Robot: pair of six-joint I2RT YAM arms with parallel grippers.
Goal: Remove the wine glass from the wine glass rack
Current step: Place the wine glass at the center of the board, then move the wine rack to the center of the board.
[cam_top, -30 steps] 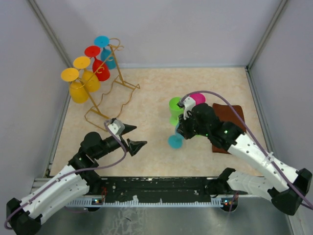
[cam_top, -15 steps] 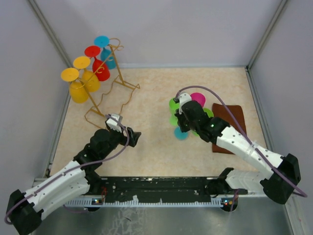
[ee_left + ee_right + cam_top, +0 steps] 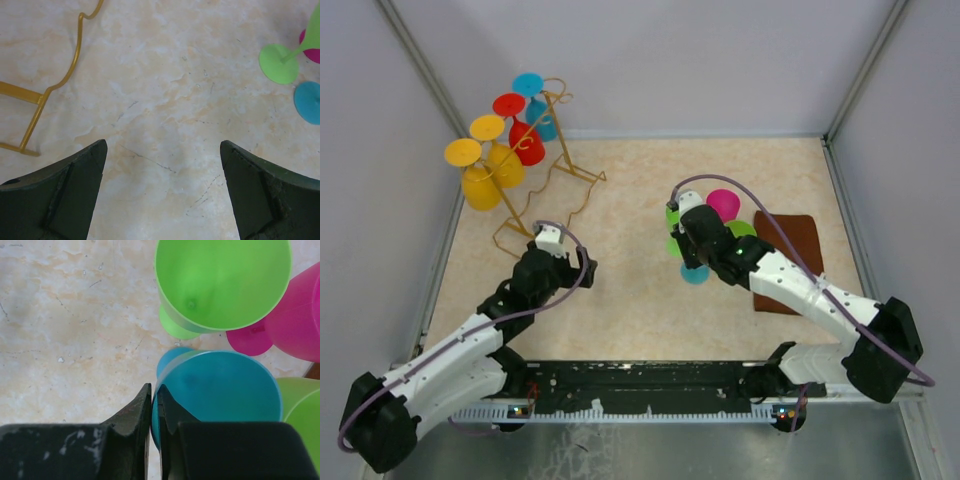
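Note:
The wine glass rack (image 3: 563,150), a golden wire stand, is at the back left with several coloured wine glasses hanging on it, among them a yellow one (image 3: 480,186) and a red one (image 3: 527,143). My right gripper (image 3: 691,262) (image 3: 155,396) is shut on the rim of a blue wine glass (image 3: 696,274) (image 3: 225,390) that stands upright on the table. My left gripper (image 3: 583,270) (image 3: 162,150) is open over bare table, with the rack's wavy base (image 3: 70,70) to its left and nothing between its fingers.
A green glass (image 3: 220,285), a pink glass (image 3: 724,203) (image 3: 295,315) and a second green glass (image 3: 302,415) stand close round the blue one. A brown mat (image 3: 795,250) lies just right of them. Grey walls close the table on three sides.
My right arm carried the blue glass a little back, in beside the green and pink glasses. My left arm reached forward toward the rack's base, jaws still open.

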